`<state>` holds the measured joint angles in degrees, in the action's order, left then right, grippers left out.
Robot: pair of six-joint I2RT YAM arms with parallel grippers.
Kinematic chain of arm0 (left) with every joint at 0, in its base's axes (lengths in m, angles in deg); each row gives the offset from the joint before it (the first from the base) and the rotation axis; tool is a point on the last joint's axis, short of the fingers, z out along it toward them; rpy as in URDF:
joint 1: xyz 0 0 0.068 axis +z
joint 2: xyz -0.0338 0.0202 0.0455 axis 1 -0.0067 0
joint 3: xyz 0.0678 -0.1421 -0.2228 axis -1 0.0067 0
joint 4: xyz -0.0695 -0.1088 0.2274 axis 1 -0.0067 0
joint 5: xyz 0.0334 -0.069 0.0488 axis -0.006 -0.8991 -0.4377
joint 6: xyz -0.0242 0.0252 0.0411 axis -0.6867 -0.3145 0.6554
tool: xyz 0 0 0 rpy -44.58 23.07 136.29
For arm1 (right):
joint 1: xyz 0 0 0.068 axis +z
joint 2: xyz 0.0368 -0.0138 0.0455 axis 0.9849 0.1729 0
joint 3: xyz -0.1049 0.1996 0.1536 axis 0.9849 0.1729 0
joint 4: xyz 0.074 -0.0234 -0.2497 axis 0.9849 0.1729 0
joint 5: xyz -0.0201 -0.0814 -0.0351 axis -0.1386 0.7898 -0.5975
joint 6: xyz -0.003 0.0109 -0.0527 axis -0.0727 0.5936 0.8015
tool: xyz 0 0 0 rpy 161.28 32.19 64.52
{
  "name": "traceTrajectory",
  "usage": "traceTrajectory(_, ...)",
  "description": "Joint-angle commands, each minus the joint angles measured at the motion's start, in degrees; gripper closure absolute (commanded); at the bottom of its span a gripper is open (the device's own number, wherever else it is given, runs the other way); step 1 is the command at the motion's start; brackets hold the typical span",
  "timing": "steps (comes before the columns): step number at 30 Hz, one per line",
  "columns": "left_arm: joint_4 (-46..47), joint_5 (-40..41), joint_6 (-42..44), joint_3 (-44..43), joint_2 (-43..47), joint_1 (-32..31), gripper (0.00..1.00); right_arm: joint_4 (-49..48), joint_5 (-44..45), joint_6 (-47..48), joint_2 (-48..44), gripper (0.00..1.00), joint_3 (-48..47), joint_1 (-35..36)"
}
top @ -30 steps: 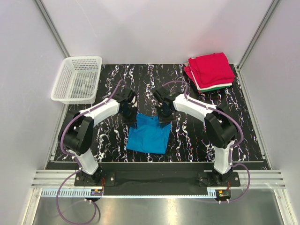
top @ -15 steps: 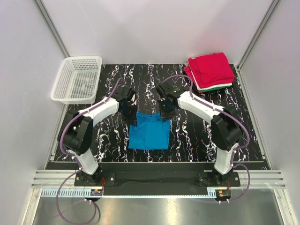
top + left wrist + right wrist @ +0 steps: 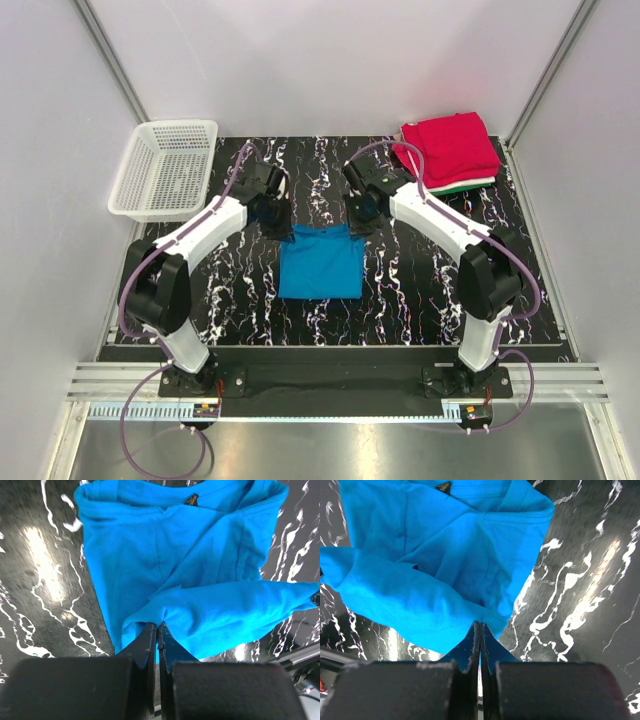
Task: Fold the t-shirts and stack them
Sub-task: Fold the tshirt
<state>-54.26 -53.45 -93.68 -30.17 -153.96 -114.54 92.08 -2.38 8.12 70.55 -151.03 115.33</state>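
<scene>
The bright blue t-shirt [image 3: 320, 267] lies partly folded in the middle of the black marbled table. My left gripper [image 3: 281, 224] is shut on its left side; the left wrist view shows the blue t-shirt [image 3: 185, 565] pinched at my left gripper [image 3: 158, 626]. My right gripper [image 3: 357, 222] is shut on the right side; the right wrist view shows the blue t-shirt [image 3: 430, 560] pinched at my right gripper [image 3: 479, 625]. Both hold the shirt's middle lifted. A stack of folded t-shirts, red [image 3: 452, 148] on top with green and white edges below, sits at the back right.
A white plastic mesh basket [image 3: 165, 168] stands at the back left, overhanging the table's edge. White walls with metal frame posts close in the table on three sides. The arm bases stand at the near edge.
Both grippers have moved away from the bases toward the far side, pulling the blue t-shirt with them. The shirt has flattened into a squarer shape.
</scene>
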Motion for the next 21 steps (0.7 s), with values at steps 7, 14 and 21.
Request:
traceTrajectory(7,0.57,7.68,-0.24,-8.35,-5.10,1.02,1.00,-0.14,3.32,3.61,6.45,1.00,-9.42,-3.47)
traceTrajectory(14,0.57,9.10,0.02,-16.00,-13.54,1.64,1.00,-0.32,4.64,4.58,15.58,1.00,-15.40,-4.79)
traceTrajectory(21,-1.89,11.91,-2.00,-23.82,-20.74,2.95,1.00,-0.23,4.64,5.37,22.63,1.00,-22.26,-6.28)
